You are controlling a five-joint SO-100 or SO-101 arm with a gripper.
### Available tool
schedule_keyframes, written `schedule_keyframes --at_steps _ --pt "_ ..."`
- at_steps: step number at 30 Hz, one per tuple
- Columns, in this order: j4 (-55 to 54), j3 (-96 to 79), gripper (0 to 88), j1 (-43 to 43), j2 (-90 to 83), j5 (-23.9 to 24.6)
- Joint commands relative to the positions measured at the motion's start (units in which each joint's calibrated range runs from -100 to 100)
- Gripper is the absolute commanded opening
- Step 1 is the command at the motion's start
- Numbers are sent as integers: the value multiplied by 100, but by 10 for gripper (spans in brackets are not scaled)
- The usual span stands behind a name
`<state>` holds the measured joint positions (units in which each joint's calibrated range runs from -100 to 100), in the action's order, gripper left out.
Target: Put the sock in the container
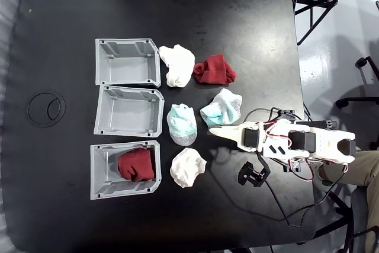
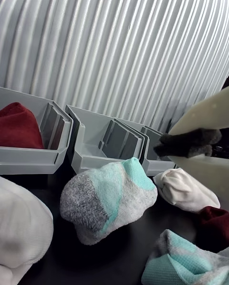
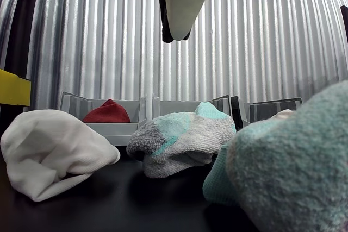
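Scanning the fixed view left to right: three grey bins stacked in a column at left-centre. Top container point(image 1: 126, 61) empty, middle container point(image 1: 130, 111) empty, bottom container point(image 1: 124, 170) already holds a dark red sock point(image 1: 137, 165).

Right of the bins, five loose balled socks on the black table point(image 1: 59, 28): white sock point(image 1: 177, 65) just beside the top bin, red sock point(image 1: 214, 70) touching it on its right, teal-grey sock point(image 1: 182, 124) beside the middle bin, second teal-grey sock point(image 1: 221, 108) up and right of that, white sock point(image 1: 187, 167) beside the bottom bin.

Gripper point(image 1: 220, 133) at right-centre, tip just below the second teal-grey sock, pointing left toward the first one. Not holding anything. Jaws look nearly together in the fixed view; in the wrist view the fingers point(image 2: 205, 118) sit close with dark pads between, so I read it as closed and empty.

Handling, my read: socks are light, soft, squashy, no slip risk on terry knit. Which sock is the target isn't clear; the teal-grey one by the middle bin is nearest in line. Open wide, come down over the top of the bundle, pinch across the thick rolled middle, not a loose edge, or it will unroll and drag.
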<state>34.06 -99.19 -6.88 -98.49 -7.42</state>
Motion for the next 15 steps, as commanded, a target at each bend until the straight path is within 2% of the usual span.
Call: schedule_keyframes --at_steps 1,15 --pt "-24 -27 13 -24 17 7" --pt "-24 -27 13 23 17 1"
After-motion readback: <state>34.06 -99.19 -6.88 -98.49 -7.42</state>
